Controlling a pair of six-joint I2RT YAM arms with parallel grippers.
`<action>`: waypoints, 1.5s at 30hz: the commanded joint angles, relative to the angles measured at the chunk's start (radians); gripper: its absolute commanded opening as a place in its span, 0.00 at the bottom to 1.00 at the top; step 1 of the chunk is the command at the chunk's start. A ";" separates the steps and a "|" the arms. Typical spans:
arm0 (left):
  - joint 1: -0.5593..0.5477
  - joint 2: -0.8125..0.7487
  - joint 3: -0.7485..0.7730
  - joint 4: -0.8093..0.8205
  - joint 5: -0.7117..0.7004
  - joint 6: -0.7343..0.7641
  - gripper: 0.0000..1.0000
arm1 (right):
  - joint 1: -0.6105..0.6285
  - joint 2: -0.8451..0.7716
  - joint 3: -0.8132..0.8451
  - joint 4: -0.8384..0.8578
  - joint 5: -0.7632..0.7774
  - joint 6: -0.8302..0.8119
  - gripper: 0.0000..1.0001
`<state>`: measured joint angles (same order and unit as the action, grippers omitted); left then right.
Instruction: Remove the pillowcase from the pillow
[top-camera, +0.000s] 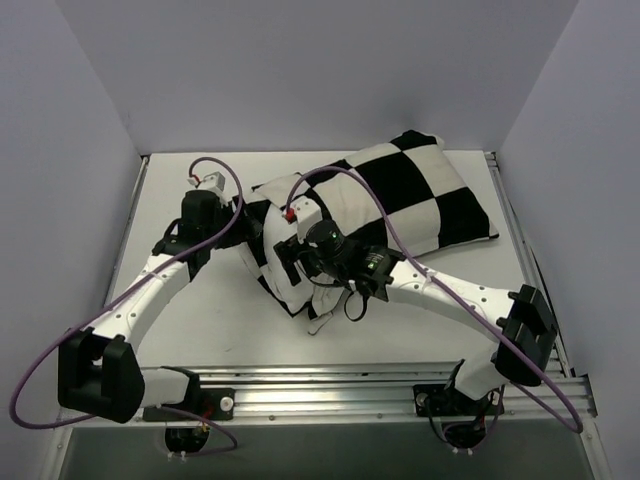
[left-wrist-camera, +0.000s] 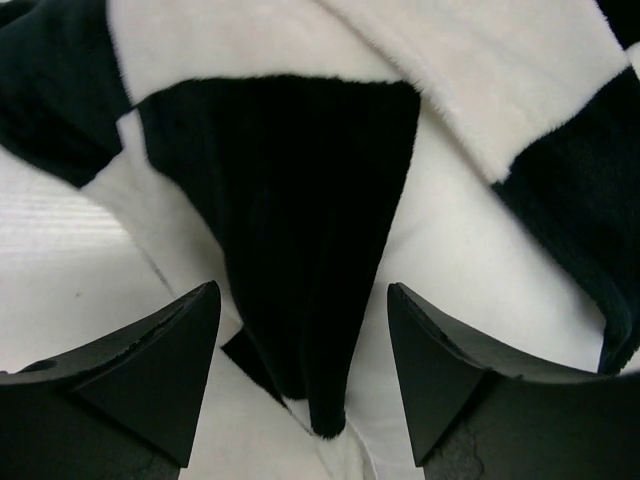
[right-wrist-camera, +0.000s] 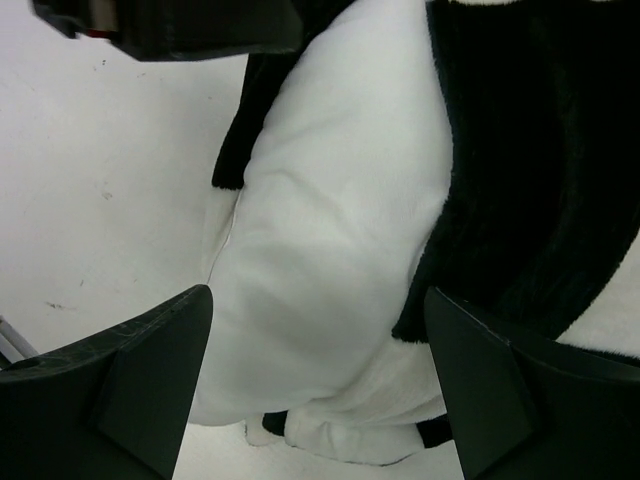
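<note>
The pillowcase (top-camera: 410, 195) was soft and fuzzy, with big black and white squares. It lay slanted on the surface (top-camera: 200, 320), from the middle out toward the far right corner. It looked full and puffy for most of its length, so I think most of the pillow (right-wrist-camera: 330, 260) was inside it and the job had only just begun. At the near end, by the arms, the cloth was bunched and folded. There a smooth, plain white bulge with a thin seam poked out past the fuzzy black edge, and that looked like the end of the pillow. What was left was the big part: hold the cover, hold the pillow, and pull the two apart. The left gripper (left-wrist-camera: 302, 290) hung right over the bunched end. Its jaws were spread wide, with a black fold of the cover between them, but they were not pinching it. The right gripper (right-wrist-camera: 318, 292) was close beside it, over the white bulge. Its jaws were spread wide too, and they held nothing.
</note>
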<state>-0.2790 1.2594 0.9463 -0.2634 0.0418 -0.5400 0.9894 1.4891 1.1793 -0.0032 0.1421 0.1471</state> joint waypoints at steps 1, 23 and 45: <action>0.011 0.093 0.092 0.124 0.153 0.060 0.75 | 0.005 0.028 0.083 0.058 0.025 -0.061 0.82; 0.020 0.241 0.131 0.133 0.095 0.092 0.37 | -0.049 0.447 0.252 0.186 0.268 -0.230 0.92; 0.006 0.281 0.105 0.246 0.204 0.005 0.56 | -0.150 0.347 -0.009 0.215 0.156 -0.021 0.00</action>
<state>-0.2626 1.5959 1.0634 -0.1169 0.1864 -0.5022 0.8440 1.8511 1.2217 0.3614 0.3454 0.0792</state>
